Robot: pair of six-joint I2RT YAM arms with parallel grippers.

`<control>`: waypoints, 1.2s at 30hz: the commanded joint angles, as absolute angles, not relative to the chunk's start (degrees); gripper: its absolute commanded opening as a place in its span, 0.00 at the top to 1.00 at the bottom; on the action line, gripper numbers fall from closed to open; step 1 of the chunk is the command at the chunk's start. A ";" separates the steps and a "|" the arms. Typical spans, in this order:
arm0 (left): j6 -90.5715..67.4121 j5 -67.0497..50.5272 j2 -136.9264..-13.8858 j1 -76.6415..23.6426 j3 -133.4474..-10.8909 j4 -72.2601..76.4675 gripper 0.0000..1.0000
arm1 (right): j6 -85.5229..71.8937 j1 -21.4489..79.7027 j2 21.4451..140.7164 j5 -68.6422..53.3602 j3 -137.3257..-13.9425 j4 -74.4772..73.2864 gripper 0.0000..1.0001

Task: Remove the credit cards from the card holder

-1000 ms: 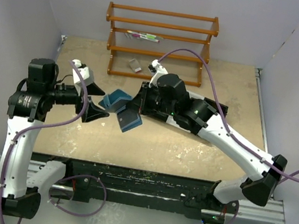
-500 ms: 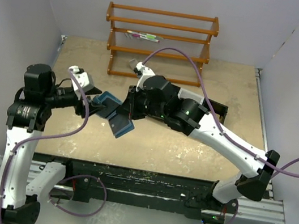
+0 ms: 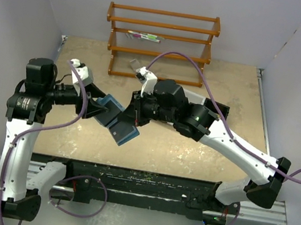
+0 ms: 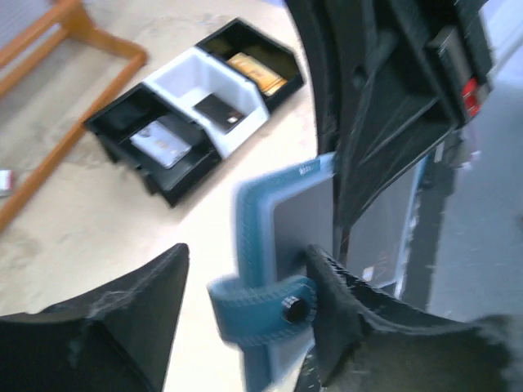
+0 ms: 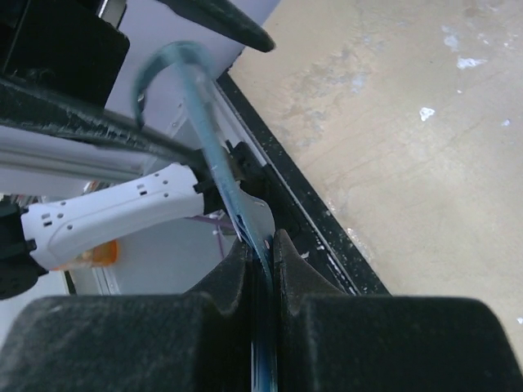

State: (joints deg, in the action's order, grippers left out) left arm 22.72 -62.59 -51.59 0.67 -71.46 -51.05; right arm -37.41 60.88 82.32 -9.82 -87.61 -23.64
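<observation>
The teal-blue card holder [image 3: 124,131] hangs open above the table between the two arms. My right gripper [image 3: 135,119] is shut on one of its flaps; in the right wrist view the flap's edge [image 5: 211,147] is pinched at my gripper [image 5: 261,249]. My left gripper [image 4: 245,318] is open, with the card holder's other flap and snap tab [image 4: 274,302] between its fingers, touching the right one. A grey face shows inside the card holder [image 4: 302,220]; I cannot tell if it is a card. A dark card [image 4: 216,109] and a grey card [image 4: 163,140] lie in the tray.
A black three-compartment tray [image 4: 176,184] with a white middle bin stands on the table, with an orange-brown item [image 4: 255,72] in its far bin; the right arm mostly hides it from the top camera. A wooden rack [image 3: 161,39] stands at the back. A small object [image 3: 135,64] lies before it.
The right arm has carried the open card holder left and a little toward the front. The left gripper has closed in, and its open fingers now straddle the near flap.
</observation>
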 commanded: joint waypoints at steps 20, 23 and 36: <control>27.60 -81.65 -60.73 0.31 -79.91 -72.12 0.74 | -26.49 57.56 83.38 -25.65 -96.83 -25.20 1.00; 24.36 -82.50 -60.23 0.24 -79.42 -70.44 0.84 | -26.13 55.79 83.77 -29.92 -97.04 -24.10 1.00; -7.65 -74.31 -56.85 0.26 -74.14 -40.26 0.98 | -30.56 44.65 79.15 -42.80 -86.67 -11.41 0.38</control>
State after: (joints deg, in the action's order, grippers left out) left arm 8.40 -77.14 -60.01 0.36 -76.23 -57.14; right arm -29.17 44.31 83.94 -38.48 -90.00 -18.00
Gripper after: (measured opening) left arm 0.150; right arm 0.578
